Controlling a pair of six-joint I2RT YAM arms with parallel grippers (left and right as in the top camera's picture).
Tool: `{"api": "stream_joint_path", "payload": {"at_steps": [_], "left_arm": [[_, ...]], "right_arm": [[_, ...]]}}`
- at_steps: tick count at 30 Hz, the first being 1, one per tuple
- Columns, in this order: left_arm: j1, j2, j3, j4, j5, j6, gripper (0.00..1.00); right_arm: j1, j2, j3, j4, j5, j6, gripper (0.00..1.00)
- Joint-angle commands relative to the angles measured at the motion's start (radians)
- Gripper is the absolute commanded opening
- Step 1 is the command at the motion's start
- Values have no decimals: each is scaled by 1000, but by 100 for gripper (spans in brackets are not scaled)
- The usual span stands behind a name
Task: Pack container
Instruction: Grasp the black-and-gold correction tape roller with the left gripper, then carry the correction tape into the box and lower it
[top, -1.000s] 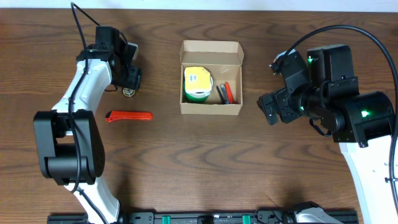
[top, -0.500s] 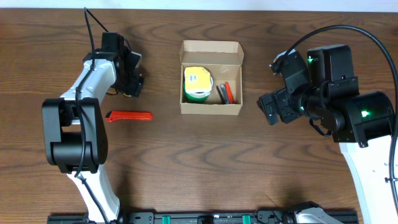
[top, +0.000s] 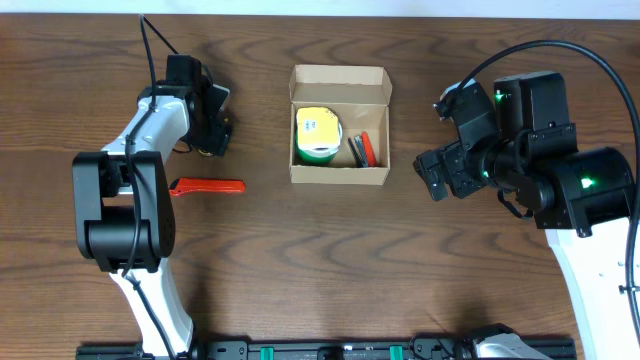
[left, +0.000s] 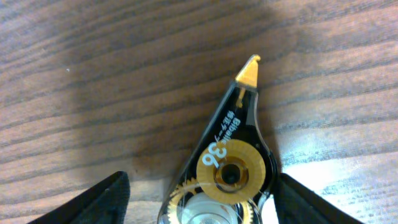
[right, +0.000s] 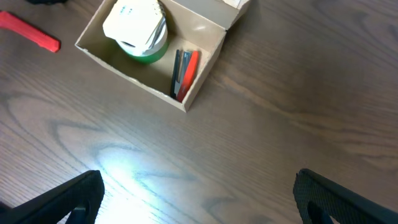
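Note:
The container (top: 340, 176) is a tan cardboard box with its flap lid open at the table's middle back. It holds a green tape roll with a yellow label (top: 318, 135) and a red and black tool (top: 365, 150). My left gripper (top: 210, 140) is low over the table left of the box. Its open jaws (left: 199, 202) straddle a clear black correction tape dispenser (left: 233, 158) with gold gears. My right gripper (top: 435, 175) is open and empty, above bare table right of the box (right: 134, 78).
A red utility knife (top: 207, 187) lies on the table left of the box, in front of my left gripper. It also shows at the top left of the right wrist view (right: 31, 31). The table is dark wood.
My left arm has shifted a little toward the front and settled lower over the correction tape dispenser. The right arm has not moved.

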Motion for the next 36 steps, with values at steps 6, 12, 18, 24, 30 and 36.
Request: {"api": "stream_joint_path", "payload": {"at_steps": [6,12,18,24,30,36], "left_arm": [[2,23,-7,11,1,13,53],[2,23,-7,2,1,-20,40],[1,10,-6,1,9,-109,23],[0,-47,-2,-1,50,-172,6],[-13,-166,-2,-16,61,-271,6],[-81,-329,-2,-53,120,-386,5]], "right_arm": [[-8,-11,-1,0,6,-10,99],[-8,-11,-1,0,6,-10,99],[-8,-11,-1,0,6,-10,99],[-8,-11,-1,0,6,-10,99],[-8,-11,-1,0,6,-10,99],[-8,-11,-1,0,6,-10,99]]}}
